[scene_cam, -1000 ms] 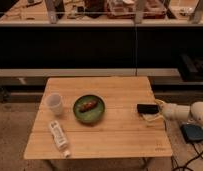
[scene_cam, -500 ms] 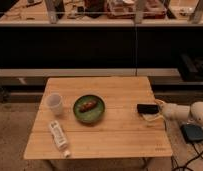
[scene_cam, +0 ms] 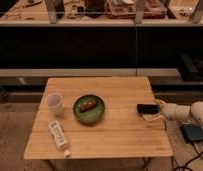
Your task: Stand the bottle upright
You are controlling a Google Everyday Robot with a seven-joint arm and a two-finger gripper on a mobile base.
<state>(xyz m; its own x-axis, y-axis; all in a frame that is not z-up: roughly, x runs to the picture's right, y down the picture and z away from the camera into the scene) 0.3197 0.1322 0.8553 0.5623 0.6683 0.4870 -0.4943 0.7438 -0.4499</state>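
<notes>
Nothing is registering as moved since the earlier frames: all items and the arm are sitting where they were.

On the wooden table (scene_cam: 120,137), at the left, a white paper cup (scene_cam: 55,103) is standing upright. Just in front of it and apart from it, the bottle (scene_cam: 59,136) is lying on its side in the front-left part of the tabletop. It is running diagonally, with its small white cap pointing toward the front edge and its label facing up. Nothing is touching it.

Toward the middle, a green plate (scene_cam: 97,116) is resting flat, well apart from the bottle and near the cup. A small brownish piece of food (scene_cam: 87,106) is lying on it.

At the right edge of the table, the gripper (scene_cam: 149,113) is hovering a little above the tabletop, well apart from the bottle. Its fingers are standing apart, one dark and one pale, with nothing between them. The whitish arm (scene_cam: 182,112) is reaching in from the right. Below it, a dark bluish object (scene_cam: 193,133) is lying on the floor.
</notes>
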